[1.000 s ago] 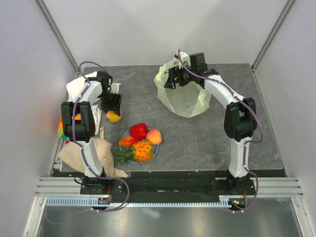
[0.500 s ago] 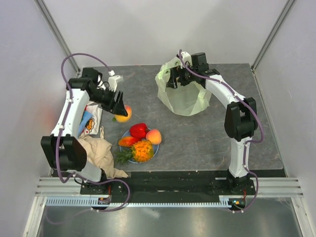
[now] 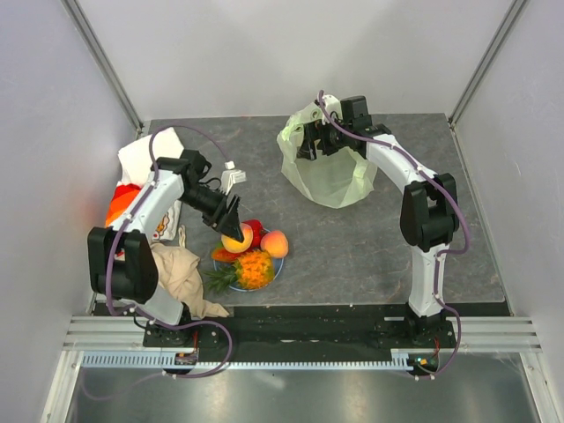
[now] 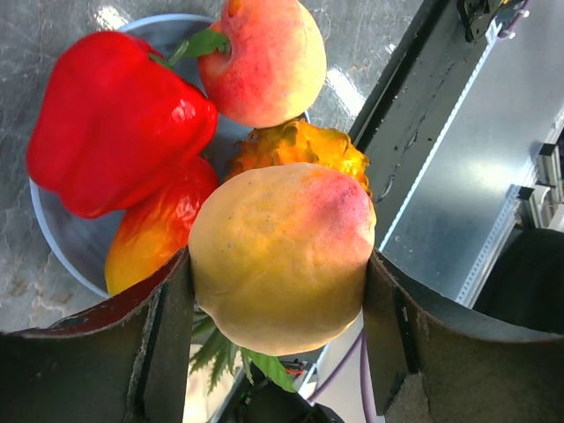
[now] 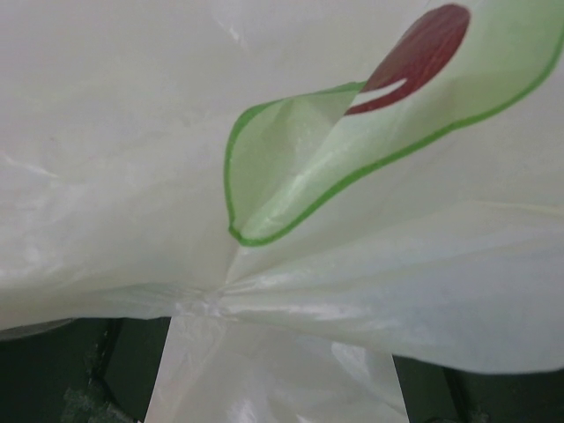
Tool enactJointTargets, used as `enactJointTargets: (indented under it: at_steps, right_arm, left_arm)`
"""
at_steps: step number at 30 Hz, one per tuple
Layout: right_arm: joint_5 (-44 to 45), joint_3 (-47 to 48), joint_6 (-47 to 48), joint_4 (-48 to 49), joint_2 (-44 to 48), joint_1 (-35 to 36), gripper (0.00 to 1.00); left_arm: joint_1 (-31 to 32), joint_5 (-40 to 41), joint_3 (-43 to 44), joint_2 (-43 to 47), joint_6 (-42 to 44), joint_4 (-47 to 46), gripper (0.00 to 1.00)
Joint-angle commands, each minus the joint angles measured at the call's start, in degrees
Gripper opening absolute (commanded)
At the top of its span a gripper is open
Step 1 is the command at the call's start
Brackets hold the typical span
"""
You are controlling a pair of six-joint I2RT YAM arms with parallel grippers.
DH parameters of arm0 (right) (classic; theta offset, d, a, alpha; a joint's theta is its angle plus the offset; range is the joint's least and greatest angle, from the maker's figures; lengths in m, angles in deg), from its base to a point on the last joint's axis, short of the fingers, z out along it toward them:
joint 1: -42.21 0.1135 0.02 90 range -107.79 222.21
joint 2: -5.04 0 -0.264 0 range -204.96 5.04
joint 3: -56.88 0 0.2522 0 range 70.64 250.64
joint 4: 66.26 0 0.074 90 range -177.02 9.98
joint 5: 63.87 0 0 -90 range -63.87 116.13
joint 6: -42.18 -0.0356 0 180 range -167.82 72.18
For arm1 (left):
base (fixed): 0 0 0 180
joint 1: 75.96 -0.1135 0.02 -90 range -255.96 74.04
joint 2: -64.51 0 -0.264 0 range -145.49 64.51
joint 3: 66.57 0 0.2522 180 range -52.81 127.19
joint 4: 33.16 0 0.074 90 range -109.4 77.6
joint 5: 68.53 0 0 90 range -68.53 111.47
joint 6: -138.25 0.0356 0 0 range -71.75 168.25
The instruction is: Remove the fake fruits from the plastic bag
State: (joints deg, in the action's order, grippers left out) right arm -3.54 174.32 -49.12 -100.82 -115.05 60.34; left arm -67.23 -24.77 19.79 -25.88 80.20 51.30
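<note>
My left gripper is shut on a yellow-orange round fruit and holds it just above the light-blue plate. On the plate lie a red pepper, a peach, an orange pineapple and an orange-red piece. The plastic bag stands at the back of the table. My right gripper sits at its mouth with the jaws open. In the right wrist view, thin plastic of the bag fills the frame and drapes between the dark fingers; no fruit shows there.
A beige cloth lies bunched at the front left by the left arm's base. A white cloth and a colourful item lie along the left wall. Grey walls enclose the table; a metal rail runs along the front.
My left arm has carried the yellow-orange fruit from the left side of the table rightward and forward to over the plate. The right gripper has stayed at the bag's mouth.
</note>
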Motion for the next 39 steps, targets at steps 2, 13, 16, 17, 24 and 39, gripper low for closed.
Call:
enactJointTargets:
  at_steps: [2,13,16,17,24,39]
  right_arm:
    - [-0.5,-0.2,0.2,0.4,-0.7,-0.1,0.98]
    - [-0.5,-0.7,0.2,0.4,-0.7,-0.1,0.98]
    - [-0.7,-0.7,0.1,0.4,-0.6,-0.1,0.98]
    - [-0.8,-0.8,0.1,0.4,-0.6,-0.1,0.98]
    - [-1.3,-0.8,0.2,0.4,-0.4,-0.1,0.98]
    - [-1.6,-0.8,0.3,0.4,-0.3,-0.1,0.98]
  left_arm:
    - [0.6,-0.1,-1.3,0.4,-0.5,-5.4,0.08]
    - [0.6,4.1,-3.3,-1.3,-1.3,-7.8,0.25]
    - [0.7,4.5,-3.6,-1.3,-1.0,-7.9,0.33]
    - [0.7,4.6,-3.7,-1.3,-0.8,-7.8,0.38]
    - [0.7,4.1,-3.6,-1.2,-0.7,-7.8,0.54]
    - [0.7,3.3,-3.5,0.1,-1.0,-7.8,0.91]
